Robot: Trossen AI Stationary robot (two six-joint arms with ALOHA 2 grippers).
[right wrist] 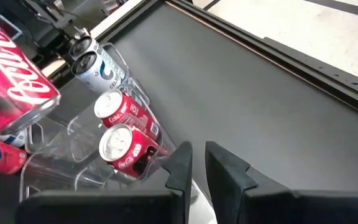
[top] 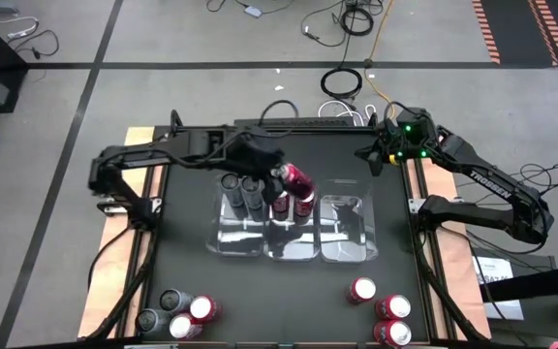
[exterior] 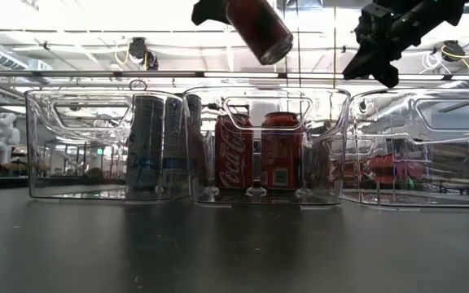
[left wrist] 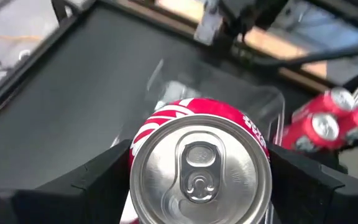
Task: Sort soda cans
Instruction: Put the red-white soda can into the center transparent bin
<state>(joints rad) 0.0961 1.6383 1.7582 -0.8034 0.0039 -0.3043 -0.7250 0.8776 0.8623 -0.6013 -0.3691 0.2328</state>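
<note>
My left gripper point(top: 292, 177) holds a red soda can point(exterior: 259, 28) in the air over the middle clear tray point(top: 292, 247). That tray has two red cans point(exterior: 259, 161) standing on their bases. Two grey cans point(top: 241, 191) stand in the left tray point(top: 232, 237). The right tray point(top: 349, 231) holds none. More cans stand on the table, near left point(top: 177, 314) and near right point(top: 384, 310). My right gripper point(right wrist: 197, 163) hangs shut, with nothing in it, over the far right of the table. My left gripper pinches the red can's side walls point(left wrist: 137, 144) between its two fingers point(left wrist: 98, 180), one on each side. The fingers slant down from the table's left and lie along the can, whose silver top point(left wrist: 201, 171) faces back toward the wrist. The can is tilted and lifted clear, base end point(exterior: 277, 50) lowest.
The three trays stand side by side in the table's middle. The black mat point(top: 289, 301) in front of them is bare between the two groups of cans. My right arm point(top: 482, 189) reaches in from the right, by the right tray's far corner.
</note>
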